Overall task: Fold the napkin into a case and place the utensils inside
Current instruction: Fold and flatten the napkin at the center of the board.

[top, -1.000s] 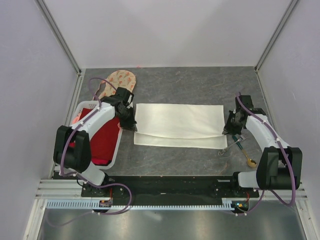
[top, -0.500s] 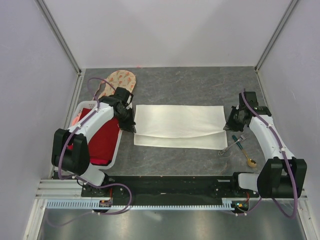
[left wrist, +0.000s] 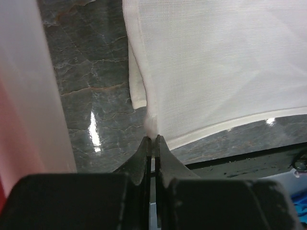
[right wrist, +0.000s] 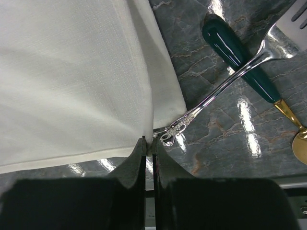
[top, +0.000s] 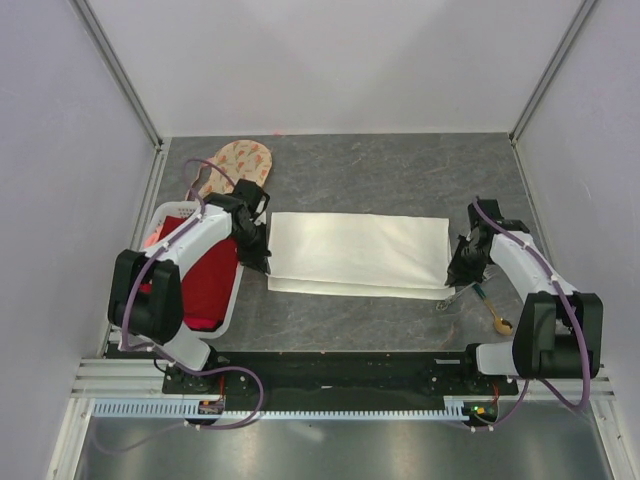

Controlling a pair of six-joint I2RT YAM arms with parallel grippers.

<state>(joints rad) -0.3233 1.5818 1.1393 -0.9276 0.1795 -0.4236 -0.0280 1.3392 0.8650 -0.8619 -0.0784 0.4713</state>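
**Item: napkin** (top: 355,252). Location: middle of the table (top: 400,170), between my two arms. Condition: lying in two layers, with a narrow strip of the lower layer showing along the near side. Long axis: left to right across the table, one short end towards each arm, the near long edge facing my bases.

**Item: left gripper** (left wrist: 152,140). Jaws pinched narrow on the upper layer's near left corner. The cloth rises into the pinch.

**Item: right gripper** (right wrist: 148,140). Jaws pinched narrow on the near right corner of the same layer.

**Item: utensils** (top: 478,293). A fork (right wrist: 211,98) and a green-handled spoon (right wrist: 240,60), crossed on the table just right of the napkin. The fork's ornate handle end sits just beside my right fingertips. Neither is in a case yet.

**Step in hand, as I judge it:** carrying the pinched edge over for the next fold.

**Handling notes:**
- Move both corners together and level.
- Hold the cloth lightly taut so the edge lands straight and parallel to the long axis.
- Lift low so the lower layer does not drag.
- Steer my right claw clear of the fork handle, which could snag or slide under the cloth.
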